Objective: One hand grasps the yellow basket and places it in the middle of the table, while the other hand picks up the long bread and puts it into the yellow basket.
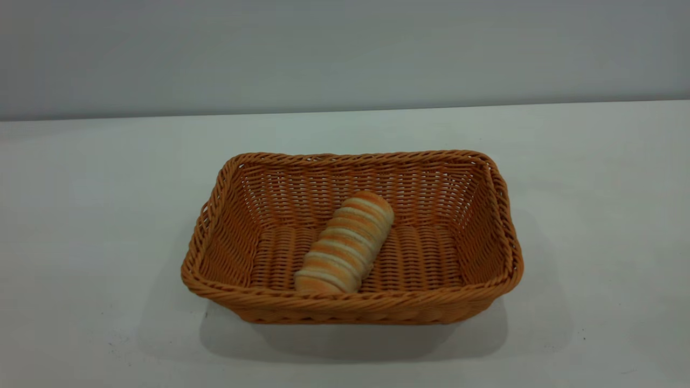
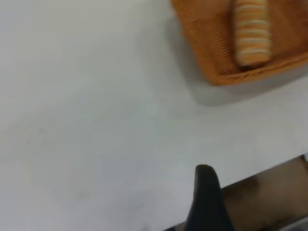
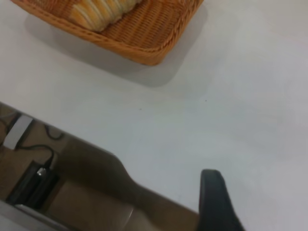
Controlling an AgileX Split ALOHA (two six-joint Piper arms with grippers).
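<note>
One basket is seen on the table (image 1: 81, 226): the yellow basket (image 1: 353, 310), set near the middle of the white top, upright, long side toward the exterior camera. The long bread (image 1: 345, 242) is laid inside it on the woven floor, slanted, its near end touching the front wall, its far end toward the basket's middle.

Neither arm is caught in the exterior view. A single dark fingertip (image 2: 206, 192) of the left gripper is seen in the left wrist view, held over bare table near the table edge; the basket (image 2: 216, 57) and bread (image 2: 251, 31) are well apart from that fingertip, nothing touched. Likewise, one dark fingertip (image 3: 214, 197) of the right gripper is shown in the right wrist view by the table edge, the basket (image 3: 149, 43) and bread (image 3: 103, 12) well apart from it.

Whether either gripper's fingers are spread or closed cannot be told; only one finger of each is shown. Nothing is held by the visible fingers.
</note>
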